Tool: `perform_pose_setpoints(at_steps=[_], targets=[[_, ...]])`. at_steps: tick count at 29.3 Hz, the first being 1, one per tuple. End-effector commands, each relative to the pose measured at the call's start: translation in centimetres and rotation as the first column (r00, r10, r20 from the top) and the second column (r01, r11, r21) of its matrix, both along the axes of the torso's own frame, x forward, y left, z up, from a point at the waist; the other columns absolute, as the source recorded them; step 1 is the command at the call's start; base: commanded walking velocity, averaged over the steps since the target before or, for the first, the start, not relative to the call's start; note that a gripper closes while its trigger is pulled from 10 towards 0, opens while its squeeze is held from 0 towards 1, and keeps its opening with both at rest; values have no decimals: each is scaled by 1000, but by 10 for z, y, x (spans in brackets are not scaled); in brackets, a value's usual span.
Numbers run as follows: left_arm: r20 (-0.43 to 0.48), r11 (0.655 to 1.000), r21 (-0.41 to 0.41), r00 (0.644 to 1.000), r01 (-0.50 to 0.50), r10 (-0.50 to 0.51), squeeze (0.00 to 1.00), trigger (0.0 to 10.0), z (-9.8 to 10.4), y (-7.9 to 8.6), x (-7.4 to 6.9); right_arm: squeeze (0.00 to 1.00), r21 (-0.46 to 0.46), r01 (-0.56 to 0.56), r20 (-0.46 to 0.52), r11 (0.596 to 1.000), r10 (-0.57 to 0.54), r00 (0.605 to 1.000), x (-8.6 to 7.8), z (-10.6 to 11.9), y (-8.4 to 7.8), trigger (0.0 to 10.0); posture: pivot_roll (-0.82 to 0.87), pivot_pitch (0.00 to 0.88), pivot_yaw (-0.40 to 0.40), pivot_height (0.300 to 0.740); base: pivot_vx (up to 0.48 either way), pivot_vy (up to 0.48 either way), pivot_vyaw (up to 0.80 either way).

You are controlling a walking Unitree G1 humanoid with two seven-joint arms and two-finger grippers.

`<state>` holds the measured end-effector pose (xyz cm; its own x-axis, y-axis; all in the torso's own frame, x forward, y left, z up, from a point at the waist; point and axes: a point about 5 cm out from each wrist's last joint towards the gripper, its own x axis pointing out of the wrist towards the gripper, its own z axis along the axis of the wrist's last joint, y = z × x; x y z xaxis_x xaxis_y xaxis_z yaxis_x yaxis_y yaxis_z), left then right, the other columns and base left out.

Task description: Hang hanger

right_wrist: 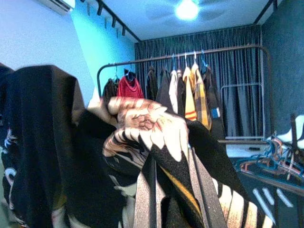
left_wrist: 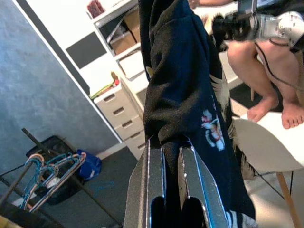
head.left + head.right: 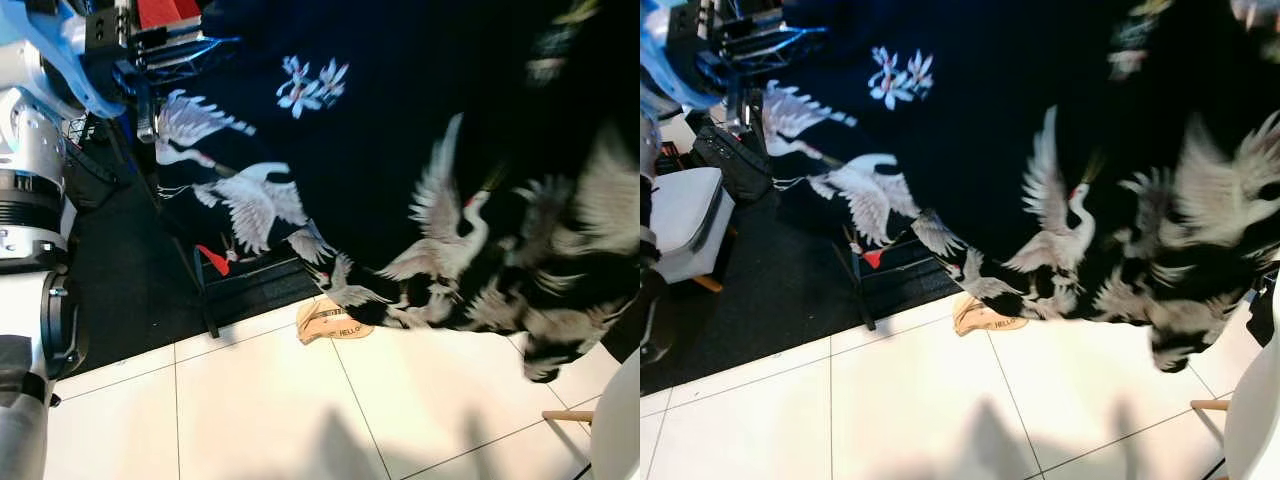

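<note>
A black garment printed with white cranes hangs spread across the upper part of both eye views, its hem above the floor. My left gripper is shut on a fold of its dark fabric. My right gripper is shut on another bunched part with a crane print. My left arm rises along the left edge of the left eye view. Any hanger inside the garment is hidden by the cloth.
A clothes rail with several hung clothes stands ahead of the right wrist. Loose blue hangers lie on a black rack. A person's legs show beside a white chair. A slipper lies on the white tiles by the black rug.
</note>
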<state>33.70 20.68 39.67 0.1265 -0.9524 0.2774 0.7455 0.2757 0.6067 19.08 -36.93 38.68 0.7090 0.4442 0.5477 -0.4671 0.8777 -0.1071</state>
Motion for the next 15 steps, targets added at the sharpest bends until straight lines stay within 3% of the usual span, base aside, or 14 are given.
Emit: perform_pose_setpoints(at_steps=[1,15], targets=[[3,999,18,999,-34,34,0,7961,-3,6,0,0,-5,38,24,999,-38,999,-3,7,-4,0,-78,42,74,740,0,0,0],[-2,998,28,999,-53,53,0,7843,-9,5,3,0,66,143,54,987,-147,988,1,14,-24,0,-78,46,74,740,0,0,0]])
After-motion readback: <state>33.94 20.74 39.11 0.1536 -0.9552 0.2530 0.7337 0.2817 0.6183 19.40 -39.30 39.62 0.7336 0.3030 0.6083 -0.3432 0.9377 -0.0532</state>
